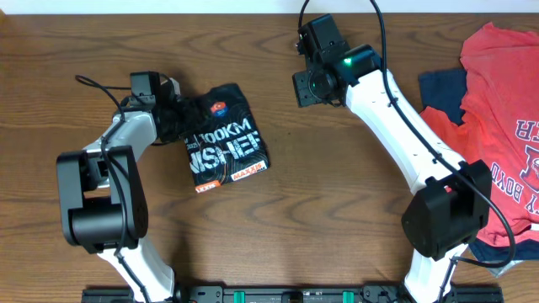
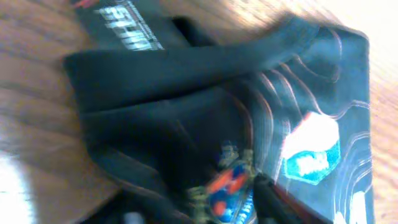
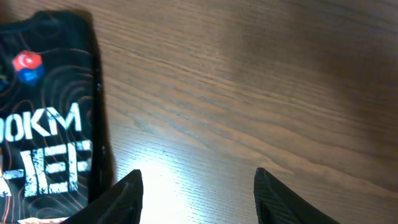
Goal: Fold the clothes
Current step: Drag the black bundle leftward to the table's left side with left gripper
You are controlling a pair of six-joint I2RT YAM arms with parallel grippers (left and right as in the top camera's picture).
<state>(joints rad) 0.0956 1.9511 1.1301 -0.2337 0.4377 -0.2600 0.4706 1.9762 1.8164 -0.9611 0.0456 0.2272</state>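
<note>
The black sports shirt [image 1: 226, 139] lies folded into a small rectangle left of the table's centre, with the white "100KM" lettering facing up. My left gripper [image 1: 171, 112] is at its upper left edge. In the blurred left wrist view the fingers [image 2: 196, 202] look spread, with bunched black cloth [image 2: 186, 106] and a colourful logo between them. My right gripper [image 1: 306, 86] hovers open and empty to the right of the shirt. The right wrist view shows its fingers [image 3: 196, 177] over bare wood, with the shirt's right edge [image 3: 50, 118] at the left.
A red printed T-shirt [image 1: 505, 109] lies over a dark blue garment [image 1: 442, 88] at the table's right edge, partly under my right arm. The table top is brown wood [image 1: 337, 194].
</note>
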